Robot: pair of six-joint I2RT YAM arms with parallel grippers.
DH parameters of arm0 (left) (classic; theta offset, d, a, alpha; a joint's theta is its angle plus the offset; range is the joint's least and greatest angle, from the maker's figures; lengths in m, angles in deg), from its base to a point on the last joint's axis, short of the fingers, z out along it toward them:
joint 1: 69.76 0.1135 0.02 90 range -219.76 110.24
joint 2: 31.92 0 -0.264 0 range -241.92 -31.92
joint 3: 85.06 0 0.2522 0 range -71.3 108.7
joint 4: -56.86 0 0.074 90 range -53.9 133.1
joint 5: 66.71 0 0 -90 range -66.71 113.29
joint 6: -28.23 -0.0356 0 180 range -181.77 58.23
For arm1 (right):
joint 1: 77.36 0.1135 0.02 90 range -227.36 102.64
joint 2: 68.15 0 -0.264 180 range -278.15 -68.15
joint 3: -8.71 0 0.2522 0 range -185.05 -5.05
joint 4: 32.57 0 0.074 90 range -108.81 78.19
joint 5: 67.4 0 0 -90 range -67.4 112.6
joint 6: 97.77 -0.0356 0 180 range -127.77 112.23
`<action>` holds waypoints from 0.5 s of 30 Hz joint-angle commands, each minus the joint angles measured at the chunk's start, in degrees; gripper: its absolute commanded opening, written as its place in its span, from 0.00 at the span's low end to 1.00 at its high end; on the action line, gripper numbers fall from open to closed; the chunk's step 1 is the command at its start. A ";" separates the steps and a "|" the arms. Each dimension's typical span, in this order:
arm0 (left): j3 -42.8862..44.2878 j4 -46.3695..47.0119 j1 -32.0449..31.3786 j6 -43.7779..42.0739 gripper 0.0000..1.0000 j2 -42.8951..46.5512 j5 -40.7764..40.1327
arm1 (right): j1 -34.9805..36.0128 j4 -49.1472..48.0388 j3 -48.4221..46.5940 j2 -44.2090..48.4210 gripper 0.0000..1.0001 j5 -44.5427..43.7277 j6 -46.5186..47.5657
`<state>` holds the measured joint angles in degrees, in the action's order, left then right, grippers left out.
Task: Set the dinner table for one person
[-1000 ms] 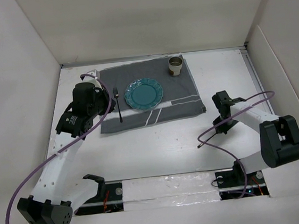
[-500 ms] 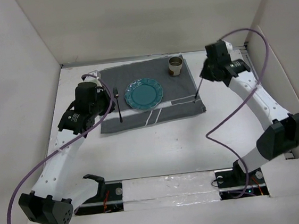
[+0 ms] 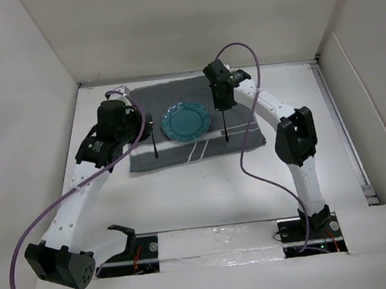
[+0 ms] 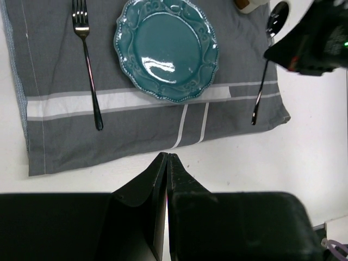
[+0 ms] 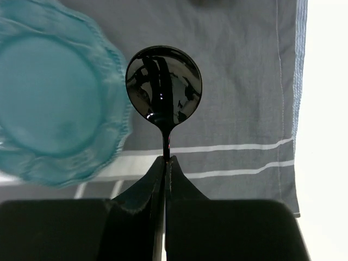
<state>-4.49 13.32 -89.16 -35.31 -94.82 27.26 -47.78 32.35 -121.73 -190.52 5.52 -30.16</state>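
Over grey striped cloth (image 5: pixel 239 81), R pincer (image 5: pixel 165 160) clamps glossy black spoon (image 5: pixel 163 81); L pincer (image 4: pixel 167 157) closed.

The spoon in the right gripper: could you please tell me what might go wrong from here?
The right gripper pinches the spoon only at its thin neck, so it might swivel or slip. Its bowl hangs close to the teal plate and could clip its rim on lowering. The cup sits beside the gripper and could be knocked.

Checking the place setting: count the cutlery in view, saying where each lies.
2. The fork lies on the grey cloth, left of the teal plate. The spoon is gripped by the right gripper over the cloth, right of the plate. Others may be hidden.
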 commanded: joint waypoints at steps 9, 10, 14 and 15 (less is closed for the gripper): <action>3.86 3.58 -0.03 3.60 0.00 -2.23 0.07 | -1.19 1.23 -11.02 -11.57 0.00 -6.82 3.41; 3.86 3.76 -0.03 3.69 0.00 -2.32 0.08 | -1.19 0.88 -11.98 -12.19 0.00 -7.09 3.50; 4.12 3.94 -0.03 3.51 0.00 -4.16 1.04 | -1.19 1.05 -16.10 -16.14 0.00 -8.50 3.67; 4.03 4.11 -0.03 3.34 0.00 -4.17 1.30 | -1.19 0.70 -16.64 -16.76 0.00 -7.71 3.85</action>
<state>-2.90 15.01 -89.16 -32.30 -98.62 27.58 -48.89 34.49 -134.21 -206.30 -0.38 -27.40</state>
